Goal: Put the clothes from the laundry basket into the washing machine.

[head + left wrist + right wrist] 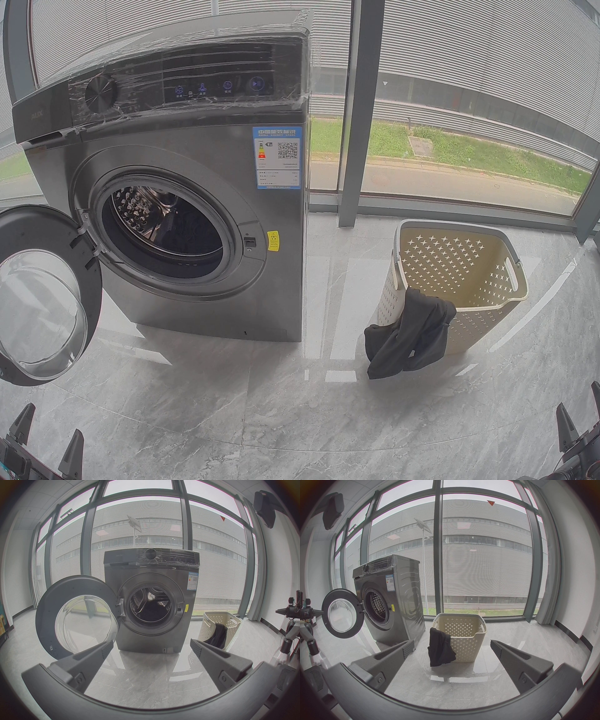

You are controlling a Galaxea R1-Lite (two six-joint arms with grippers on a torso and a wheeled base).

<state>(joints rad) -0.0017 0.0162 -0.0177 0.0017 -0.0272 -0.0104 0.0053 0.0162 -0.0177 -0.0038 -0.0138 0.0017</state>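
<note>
A grey front-loading washing machine (187, 206) stands at the left, its round door (40, 294) swung open to its left and the drum (165, 225) exposed. A cream laundry basket (459, 281) stands on the floor to its right. A black garment (409, 337) hangs over the basket's near rim, trailing down the outside to the floor. My left gripper (47, 434) is low at the near left, open and empty. My right gripper (578, 419) is low at the near right, open and empty. The washing machine (153, 602) and the basket (461, 634) show far beyond each gripper's fingers.
Polished grey floor tiles (281, 412) stretch between me and both objects. A dark window pillar (359, 112) rises behind, between machine and basket. Glass walls (475, 94) run along the back.
</note>
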